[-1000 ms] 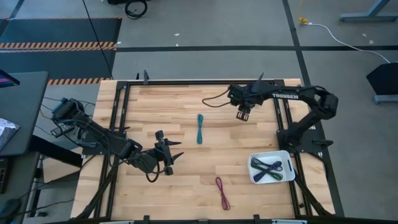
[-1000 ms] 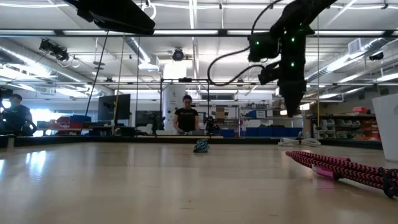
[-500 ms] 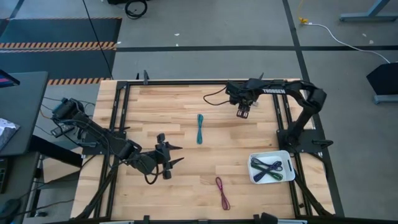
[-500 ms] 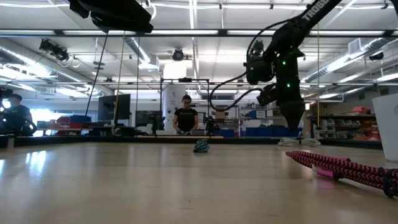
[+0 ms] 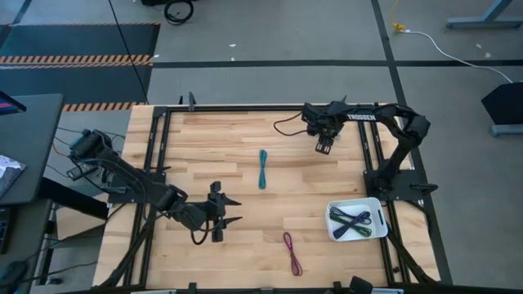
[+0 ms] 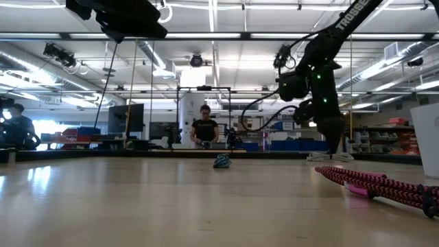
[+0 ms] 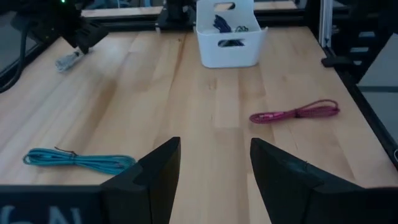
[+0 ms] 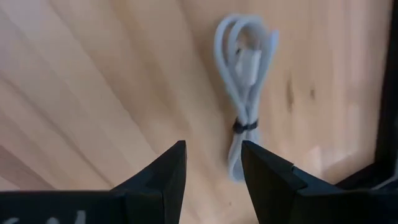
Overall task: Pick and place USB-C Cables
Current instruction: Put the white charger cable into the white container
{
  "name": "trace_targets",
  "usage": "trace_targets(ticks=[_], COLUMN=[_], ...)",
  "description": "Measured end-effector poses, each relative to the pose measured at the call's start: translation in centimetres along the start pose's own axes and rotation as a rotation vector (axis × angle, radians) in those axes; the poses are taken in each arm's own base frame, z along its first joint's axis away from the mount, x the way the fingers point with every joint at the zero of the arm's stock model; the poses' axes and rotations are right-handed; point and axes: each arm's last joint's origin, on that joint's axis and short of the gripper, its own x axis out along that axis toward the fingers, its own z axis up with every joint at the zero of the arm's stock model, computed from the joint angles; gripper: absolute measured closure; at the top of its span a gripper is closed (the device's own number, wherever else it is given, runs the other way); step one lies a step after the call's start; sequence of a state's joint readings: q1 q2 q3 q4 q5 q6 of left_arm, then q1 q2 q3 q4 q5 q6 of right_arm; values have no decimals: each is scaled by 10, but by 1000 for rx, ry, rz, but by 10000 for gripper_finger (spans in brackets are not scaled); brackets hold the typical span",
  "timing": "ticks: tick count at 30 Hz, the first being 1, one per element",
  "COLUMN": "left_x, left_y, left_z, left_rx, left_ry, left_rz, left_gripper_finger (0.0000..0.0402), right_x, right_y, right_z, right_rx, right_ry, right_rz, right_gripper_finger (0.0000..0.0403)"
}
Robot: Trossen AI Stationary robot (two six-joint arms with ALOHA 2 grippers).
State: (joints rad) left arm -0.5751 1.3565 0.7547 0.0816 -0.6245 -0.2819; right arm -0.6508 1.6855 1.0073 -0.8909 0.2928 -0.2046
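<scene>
1. We see a pale wooden tabletop (image 5: 245, 204) in a large workshop.
2. Our right gripper (image 8: 211, 168), fingers spread, hangs over a folded pale grey cable bundle (image 8: 244, 93) near the far right corner.
3. To grip it well, we judge the fingers should straddle its black tie.
4. Teal cable (image 5: 263, 169) lies mid-table, maroon cable (image 5: 292, 252) near the front edge; others fill the white bin (image 5: 376, 232).
5. Our left gripper (image 7: 214, 168) waits, fingers spread.

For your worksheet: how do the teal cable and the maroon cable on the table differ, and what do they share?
The teal cable lies near the table's middle; the maroon cable lies near the front edge, closer to the white bin. The teal cable lies straight front to back; the maroon cable lies slanted. Both are folded bundles flat on the wood, with no gripper touching them.
</scene>
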Motion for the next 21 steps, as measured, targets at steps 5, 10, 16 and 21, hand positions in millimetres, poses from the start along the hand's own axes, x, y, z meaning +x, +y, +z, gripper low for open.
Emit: trace_targets(ticks=[5, 10, 16, 21], left_x=[7, 7, 7, 7], left_y=[-4, -4, -4, -4], left_z=[-4, -5, -5, -5], left_rx=[6, 8, 32, 34], left_ry=[3, 5, 4, 4], left_rz=[-2, -1, -2, -2], left_gripper_finger=[200, 200, 200, 200], right_x=[8, 8, 8, 8], right_y=[3, 1, 1, 1], right_z=[-5, -4, -3, -2], right_rx=[-8, -6, -1, 5], right_ry=[12, 9, 3, -13], right_rz=[0, -45, -47, -52], right_gripper_finger=[243, 243, 243, 247])
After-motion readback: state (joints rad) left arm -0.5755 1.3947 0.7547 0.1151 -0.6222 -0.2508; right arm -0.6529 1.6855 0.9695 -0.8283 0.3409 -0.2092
